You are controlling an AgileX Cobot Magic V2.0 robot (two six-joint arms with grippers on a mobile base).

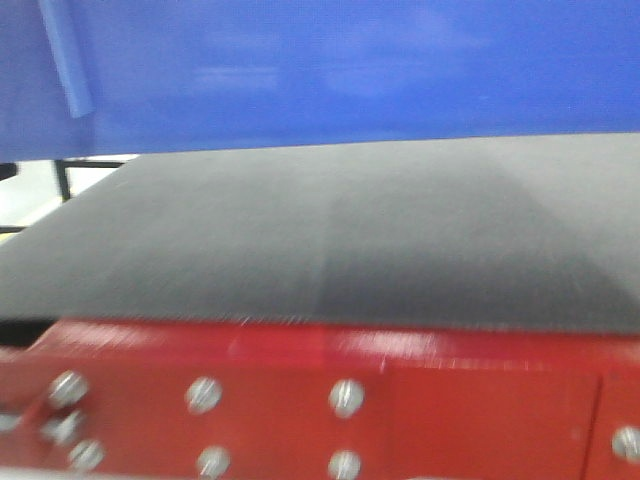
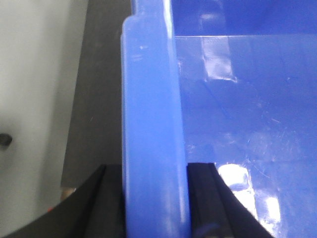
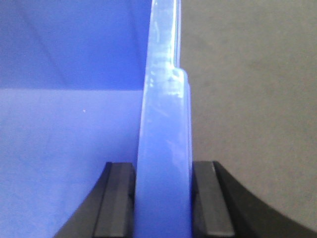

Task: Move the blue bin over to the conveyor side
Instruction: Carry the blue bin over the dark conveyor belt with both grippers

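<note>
The large glossy blue plastic bin (image 1: 350,70) is held up in front of the camera, hiding the far edge of the wide dark grey woven conveyor belt (image 1: 350,240), its thick rim pinched by the left gripper (image 2: 154,198) and, on the opposite wall, the right gripper (image 3: 163,198).

Low front, close wrists: apparently same blue bin (image 2: 153,124)

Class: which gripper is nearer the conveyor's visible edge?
Left. The left gripper clamps the blue bin rim near the conveyor edge; the right gripper clamps with only belt alongside.
</note>
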